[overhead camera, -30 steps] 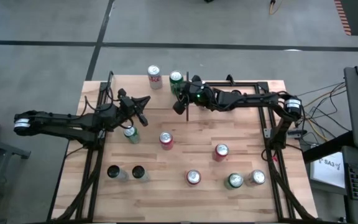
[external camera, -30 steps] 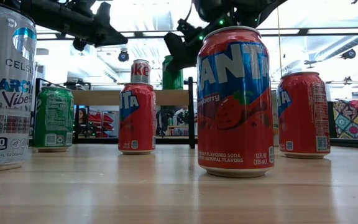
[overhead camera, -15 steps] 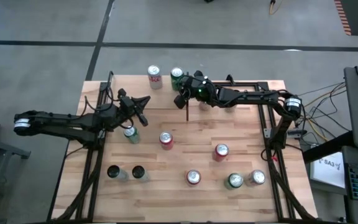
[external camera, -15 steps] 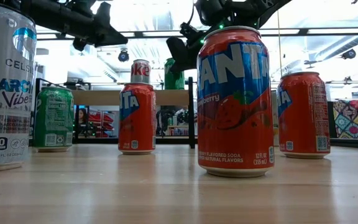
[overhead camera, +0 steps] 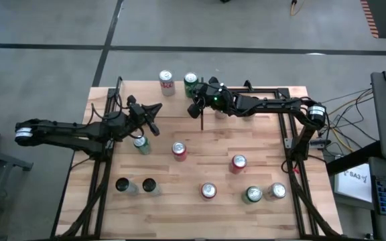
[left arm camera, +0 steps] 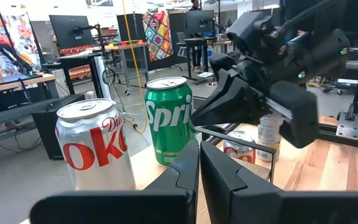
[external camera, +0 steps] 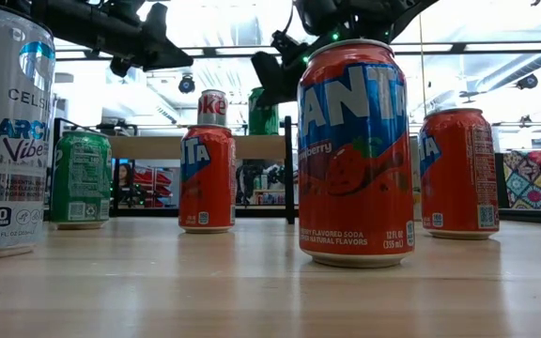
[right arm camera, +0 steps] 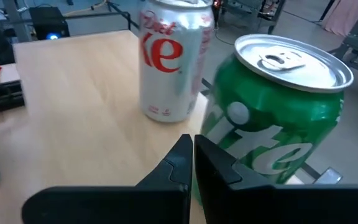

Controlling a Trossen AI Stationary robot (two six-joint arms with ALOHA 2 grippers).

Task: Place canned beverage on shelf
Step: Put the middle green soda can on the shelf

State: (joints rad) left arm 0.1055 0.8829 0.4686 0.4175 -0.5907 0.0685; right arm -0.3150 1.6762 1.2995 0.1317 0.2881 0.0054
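Right gripper, fingers together, sits just beside Sprite can at shelf edge, Diet Coke can near; left gripper closed, well apart.

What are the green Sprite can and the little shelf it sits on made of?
The Sprite can looks like thin metal, probably aluminium: its bare top is silvery and brushed with a pull tab, and its green printed sides are glossy. The shelf looks like pale, plain wood with a smooth matt surface; thin black posts at its edge, seen in the low view, look like painted metal.
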